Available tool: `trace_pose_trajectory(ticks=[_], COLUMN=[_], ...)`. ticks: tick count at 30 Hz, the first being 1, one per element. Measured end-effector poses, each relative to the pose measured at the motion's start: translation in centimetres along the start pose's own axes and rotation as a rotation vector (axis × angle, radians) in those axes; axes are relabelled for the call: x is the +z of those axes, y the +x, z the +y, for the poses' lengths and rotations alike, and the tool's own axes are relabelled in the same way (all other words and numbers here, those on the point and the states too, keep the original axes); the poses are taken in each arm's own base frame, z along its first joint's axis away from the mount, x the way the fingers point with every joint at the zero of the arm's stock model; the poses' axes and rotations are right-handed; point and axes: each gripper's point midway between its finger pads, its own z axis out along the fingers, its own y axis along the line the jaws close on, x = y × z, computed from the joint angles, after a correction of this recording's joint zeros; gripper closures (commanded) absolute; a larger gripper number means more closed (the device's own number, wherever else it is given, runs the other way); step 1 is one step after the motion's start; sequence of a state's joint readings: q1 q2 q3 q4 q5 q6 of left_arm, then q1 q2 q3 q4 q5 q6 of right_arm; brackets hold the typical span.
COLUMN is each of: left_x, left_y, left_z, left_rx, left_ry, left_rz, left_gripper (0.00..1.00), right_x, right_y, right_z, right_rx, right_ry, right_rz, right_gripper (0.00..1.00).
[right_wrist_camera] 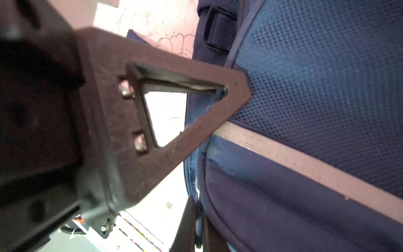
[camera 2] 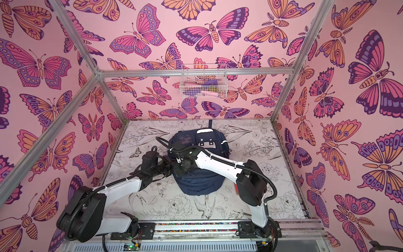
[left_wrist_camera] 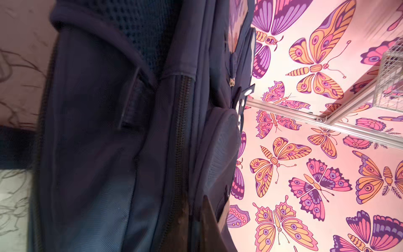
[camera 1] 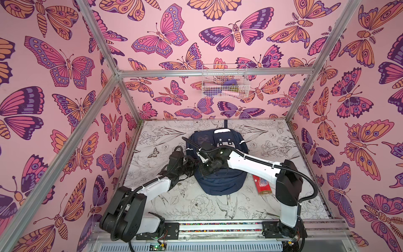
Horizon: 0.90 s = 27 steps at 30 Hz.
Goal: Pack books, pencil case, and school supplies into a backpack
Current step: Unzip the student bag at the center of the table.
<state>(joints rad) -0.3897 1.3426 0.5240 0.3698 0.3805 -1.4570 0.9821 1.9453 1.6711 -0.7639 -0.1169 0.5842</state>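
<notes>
The navy backpack (camera 1: 220, 183) (camera 2: 198, 183) lies flat in the middle of the table, white top tab toward the back wall. Both grippers meet at its left side. My left gripper (camera 1: 194, 167) (left_wrist_camera: 197, 227) is shut on the backpack's fabric edge beside a zipper (left_wrist_camera: 182, 131). My right gripper (camera 1: 204, 170) (right_wrist_camera: 197, 227) is shut on the backpack's zipper edge. One finger (right_wrist_camera: 196, 137) of the left gripper rests against the blue mesh (right_wrist_camera: 316, 76). A red flat pack (camera 1: 262, 184) lies to the backpack's right. The books are out of view.
A white wire basket (camera 1: 224, 81) with pink and purple items hangs on the back wall. The right arm's elbow (camera 1: 287, 181) stands over the red pack. A metal rail (camera 1: 218, 228) runs along the table's front edge. Butterfly-patterned walls enclose three sides.
</notes>
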Motion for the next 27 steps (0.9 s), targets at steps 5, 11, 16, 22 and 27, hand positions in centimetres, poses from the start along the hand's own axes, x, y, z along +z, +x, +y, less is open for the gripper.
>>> trace_pose_trajectory(ticks=[5,11,16,22,27], left_x=[-0.8,-2.6,-3.6,-5.1,-5.7], left_y=[0.3,0.6,0.7,1.2,4.3], left_z=[0.3,0.2,-1.6,-4.6,-6.8], left_rx=[0.011,0.089,0.216,0.390,0.624], left_ry=[0.006,-0.033,-0.069,-0.069,-0.089], left_rz=[-0.009,0.026,0.049,0.057,0.110], left_gripper=[1.00,0.72,0.53,0.43,0.35], right_x=[-0.1,-3.4,-8.4,-12.6,-13.6], right_y=[0.1,2.0,3.1,4.2,5.2], right_z=[1.4,0.1,-2.8,-6.9,-15.6], right_rx=[0.004,0.012,0.044,0.082,0.257], right_ry=[-0.046,-0.039,0.005,0.121,0.352], right_rz=[-0.011,-0.095,-0.215,-0.319,-0.322], right_gripper=[0.57,0.44,0.33,0.31,0.25])
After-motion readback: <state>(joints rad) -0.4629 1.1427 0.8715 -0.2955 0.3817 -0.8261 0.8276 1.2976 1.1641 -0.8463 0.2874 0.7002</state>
